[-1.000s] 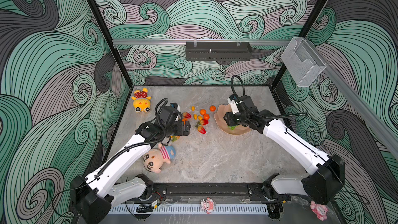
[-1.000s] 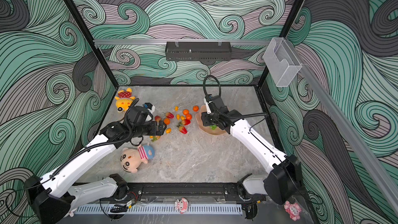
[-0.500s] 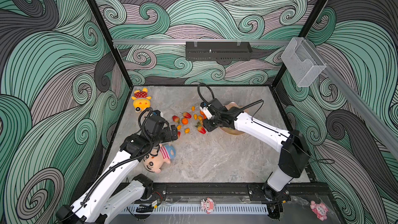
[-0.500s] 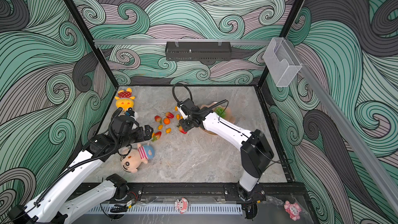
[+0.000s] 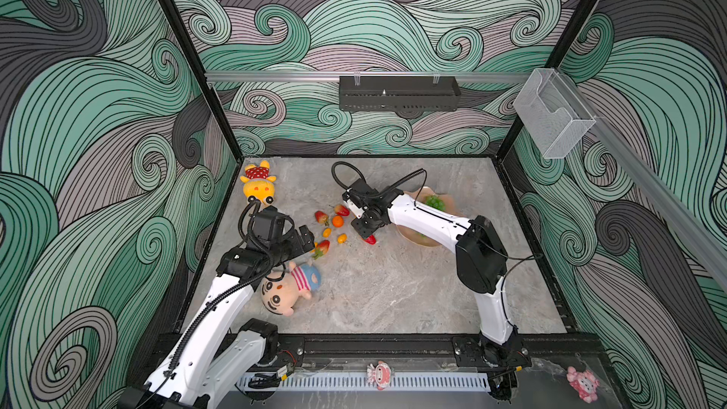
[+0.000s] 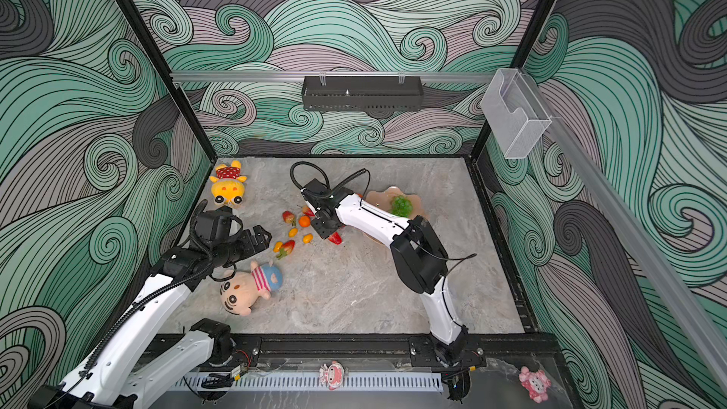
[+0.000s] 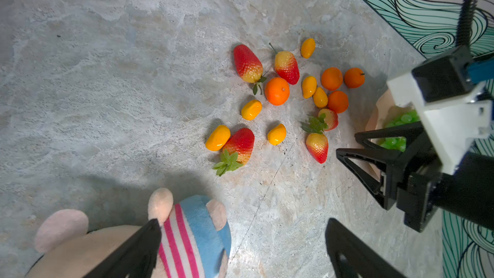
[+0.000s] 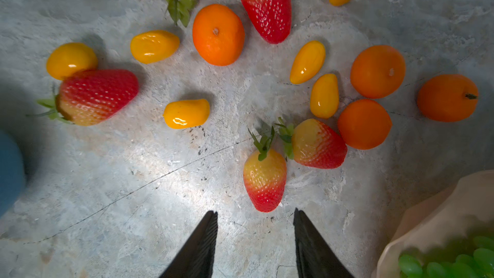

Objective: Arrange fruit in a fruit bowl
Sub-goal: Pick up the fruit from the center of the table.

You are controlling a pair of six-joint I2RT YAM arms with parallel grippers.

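Several strawberries, tangerines and kumquats lie loose on the grey table mid-left of the fruit bowl [image 5: 417, 194], a peach-pink dish partly under my right arm. A green grape bunch [image 5: 434, 201] sits in the bowl [image 8: 441, 209]. My right gripper [image 8: 255, 212] hangs open just behind a strawberry [image 8: 264, 180], nothing between its fingers; in a top view that strawberry [image 5: 369, 238] lies at the gripper [image 5: 364, 230]. My left gripper [image 7: 242, 234] is open and empty, off the pile's near-left side [image 5: 309, 238], one finger over a plush doll. A tangerine [image 8: 217, 34] lies further out.
A boy plush doll [image 5: 289, 289] lies under my left arm at the front left. A yellow plush doll [image 5: 257, 186] sits at the back left corner. A clear box [image 5: 552, 120] hangs on the right wall and a black tray [image 5: 397, 92] on the rear wall.
My right gripper swung left from over the bowl to the fruit pile and now hangs by a strawberry. My left gripper drew back from the pile toward the front left.
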